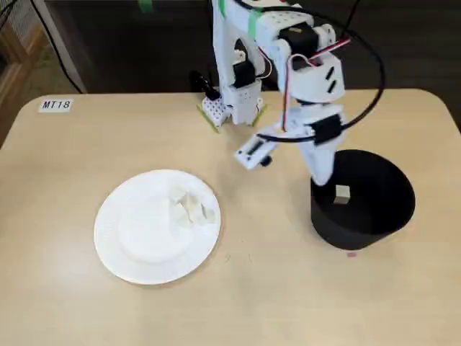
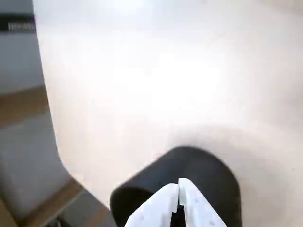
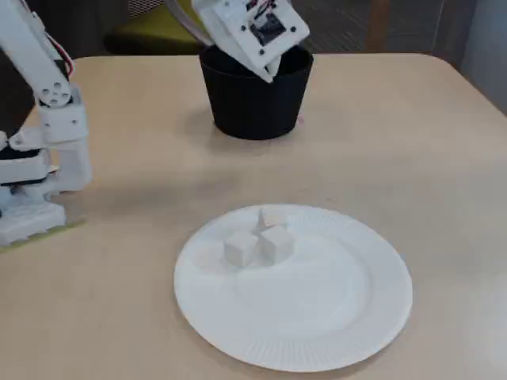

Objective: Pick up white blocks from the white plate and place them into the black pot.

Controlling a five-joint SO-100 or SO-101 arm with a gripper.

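Three white blocks (image 3: 260,237) sit bunched together on the white plate (image 3: 348,332), which lies toward the left of the desk (image 1: 65,288) in a fixed view; two of them touch side by side at the front and the third is tucked just behind, all right of the plate's middle as the camera facing the arm shows it. Moving right, bare desk separates the plate from the black pot (image 1: 360,223), and a fourth cube (image 1: 343,192) already rests inside it, near the wall closest to the arm. The tool (image 1: 322,175) hangs at the pot's left rim in that fixed view, and in the wrist view its two white fingers (image 2: 161,208) meet at the tips with nothing between them, so it looks closed and empty. Judging from this, one block is delivered and three remain. The likely trouble lies in the cluster: because the cubes touch, narrow jaws descending on one may shove its neighbours aside or pinch two at once, and a skewed grip could drop a cube on the desk. Swinging away carelessly could also clip the pot's rim and shift it.
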